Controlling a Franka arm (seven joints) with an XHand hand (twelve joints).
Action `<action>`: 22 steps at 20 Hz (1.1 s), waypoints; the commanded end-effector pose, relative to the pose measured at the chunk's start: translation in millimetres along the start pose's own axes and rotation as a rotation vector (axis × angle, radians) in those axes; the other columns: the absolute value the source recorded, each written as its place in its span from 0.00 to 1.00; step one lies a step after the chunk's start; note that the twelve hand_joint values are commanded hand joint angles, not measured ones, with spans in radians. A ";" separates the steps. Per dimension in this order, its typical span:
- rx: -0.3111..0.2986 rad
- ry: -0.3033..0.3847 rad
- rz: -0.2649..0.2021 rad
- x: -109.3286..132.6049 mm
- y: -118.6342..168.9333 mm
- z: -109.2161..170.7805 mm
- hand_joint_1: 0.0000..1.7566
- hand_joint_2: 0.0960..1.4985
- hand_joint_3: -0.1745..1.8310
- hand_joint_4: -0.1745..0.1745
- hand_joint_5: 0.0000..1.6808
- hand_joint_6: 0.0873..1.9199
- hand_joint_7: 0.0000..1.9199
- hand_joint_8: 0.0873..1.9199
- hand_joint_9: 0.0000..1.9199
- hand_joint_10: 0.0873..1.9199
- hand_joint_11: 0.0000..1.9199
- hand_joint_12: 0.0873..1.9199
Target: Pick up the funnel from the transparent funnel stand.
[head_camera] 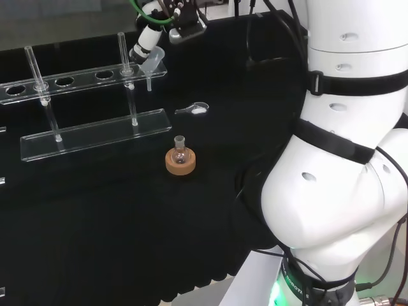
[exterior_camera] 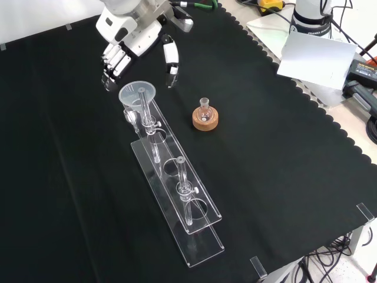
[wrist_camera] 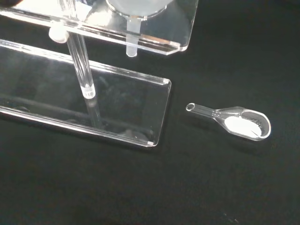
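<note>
The fingers [exterior_camera: 115, 61] of the hand [exterior_camera: 132, 44] are straight and spread, with the thumb apart from them, so the hand is released and grasps nothing; in the front view it hangs at the upper left of the frame, just above the funnel [exterior_camera: 138, 94]. The funnel is of clear, slightly milky plastic, with a round wide mouth and a thin stem, and it sits in the end hole of the transparent funnel stand [exterior_camera: 177, 194], at the stand's upper end in that view. The stand is made from two long flat clear plates, one over the other, joined by two thin upright rods, and the upper plate has round holes. In the head view the same funnel [head_camera: 153, 62] is at the upper middle of the frame, with the hand [head_camera: 148, 39] close over it. One small round glass flask [head_camera: 180, 152] stands on one cork ring [head_camera: 180, 161] near the centre of the head view. The wrist view shows clearly one small glass scoop [wrist_camera: 234, 120] with white powder in its bowl, lying on the black cloth [wrist_camera: 225, 187] beside the stand's base plate.
</note>
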State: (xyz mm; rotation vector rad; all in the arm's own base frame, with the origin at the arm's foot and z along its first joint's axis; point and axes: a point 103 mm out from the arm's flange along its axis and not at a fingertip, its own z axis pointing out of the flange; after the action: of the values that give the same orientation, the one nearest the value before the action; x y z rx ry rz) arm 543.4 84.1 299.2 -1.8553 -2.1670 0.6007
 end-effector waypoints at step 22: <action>-0.003 -0.003 -0.008 4.7 26.2 23.1 0.38 0.34 0.34 0.45 0.09 0.00 0.02 0.31 0.13 0.41 0.11 0.78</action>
State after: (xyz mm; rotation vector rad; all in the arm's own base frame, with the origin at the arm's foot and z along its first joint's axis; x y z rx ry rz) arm 556.0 85.5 268.2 -1.8525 -2.1723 0.5895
